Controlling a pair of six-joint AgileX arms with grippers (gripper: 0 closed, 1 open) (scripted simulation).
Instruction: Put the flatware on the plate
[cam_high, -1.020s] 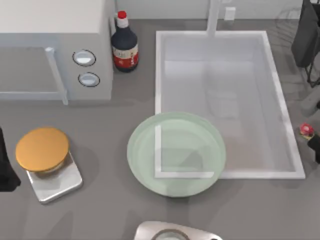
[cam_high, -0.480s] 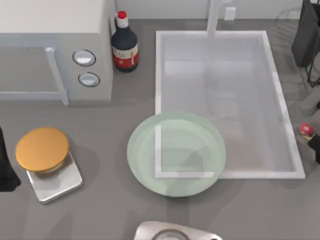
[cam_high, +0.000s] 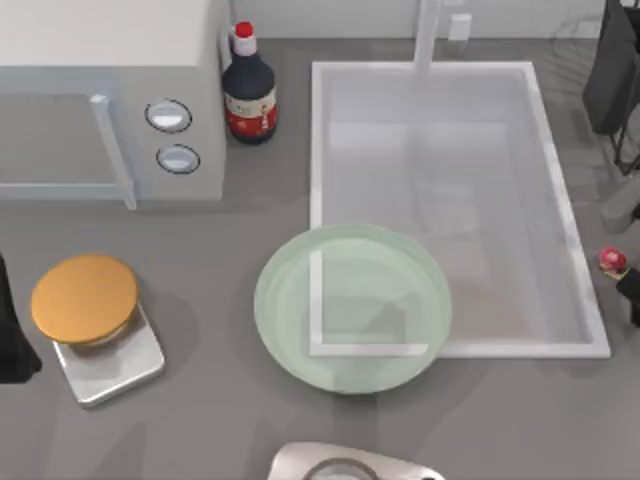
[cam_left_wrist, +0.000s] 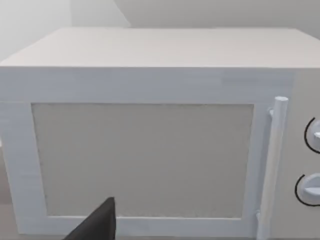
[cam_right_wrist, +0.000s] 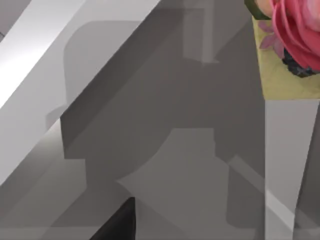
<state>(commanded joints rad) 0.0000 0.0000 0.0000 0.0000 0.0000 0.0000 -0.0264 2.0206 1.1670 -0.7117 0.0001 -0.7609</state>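
From above, the pale green glass plate (cam_high: 352, 306) sits at the centre of the grey surface (cam_high: 200, 400), its far half overlapping the near left corner of the white sink (cam_high: 560, 200); nothing lies in the plate, and the sink basin holds nothing either. At 3 o'clock from the plate, just beyond the sink's right rim, the red-pink knob of the spoon (cam_high: 613, 261) shows at the frame edge, with the dark right arm (cam_high: 630, 295) touching or just beside it; the spoon's bowl cannot be made out from above. At 9 o'clock from the plate an orange disc on a square steel base (cam_high: 90, 320) stands, and the left arm (cam_high: 10, 340) rests parked at the frame's left edge beside it. At 10 o'clock is a white microwave (cam_high: 110, 100), with a dark sauce bottle (cam_high: 249, 90) with a red cap beside it at 11 o'clock.

The left wrist view adds the microwave's closed door (cam_left_wrist: 142, 160) and its upright handle (cam_left_wrist: 272, 165), plus a dark fingertip. The right wrist view brings the knob close as a pink flower on a yellowish block topping the white handle (cam_right_wrist: 287, 150).

Whether either end effector is released or clenched, I cannot tell.
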